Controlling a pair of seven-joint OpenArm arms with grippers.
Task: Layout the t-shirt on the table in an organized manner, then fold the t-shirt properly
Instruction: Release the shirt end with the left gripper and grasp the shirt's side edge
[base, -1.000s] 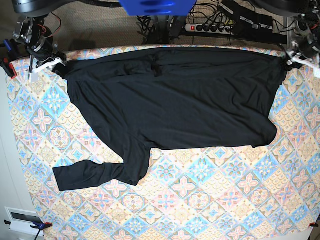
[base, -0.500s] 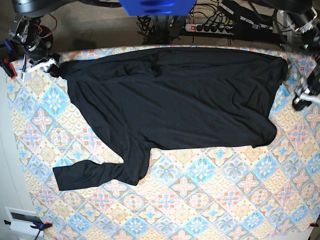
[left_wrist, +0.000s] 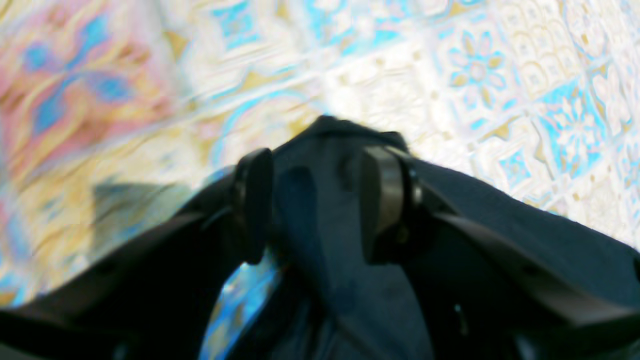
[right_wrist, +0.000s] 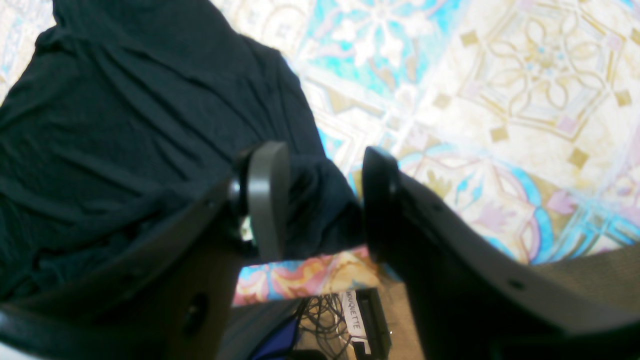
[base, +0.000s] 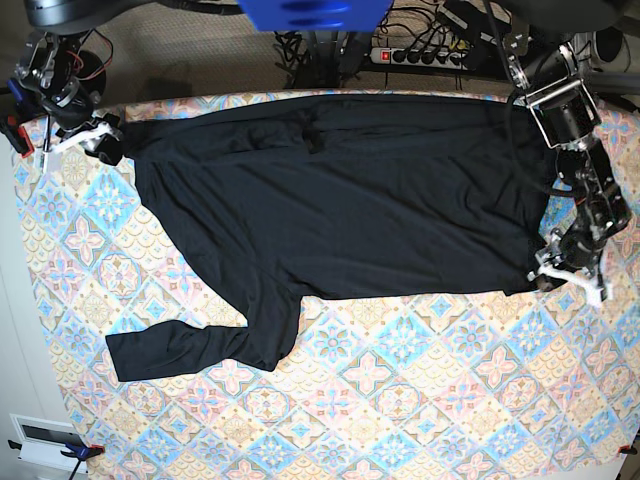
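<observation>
The black t-shirt (base: 340, 200) lies spread over the far half of the patterned table (base: 400, 400), with one long sleeve (base: 180, 350) trailing toward the near left. My right gripper (base: 85, 138) is at the shirt's far-left corner. In the right wrist view that gripper (right_wrist: 322, 200) is open, a bunched bit of shirt (right_wrist: 125, 125) lying loose between its fingers. My left gripper (base: 568, 275) is down at the shirt's near-right corner. In the left wrist view it (left_wrist: 317, 200) stands open around a peak of the black fabric (left_wrist: 350, 280).
A power strip with cables (base: 420, 55) runs behind the table's far edge. Red clamps (base: 12, 130) hold the cloth at the left edge. A white box (base: 45, 440) sits off the near-left corner. Bare patterned cloth covers the near half.
My left arm has swung from the shirt's far-right corner to its near-right corner. My right gripper has opened and let go of the far-left corner.
</observation>
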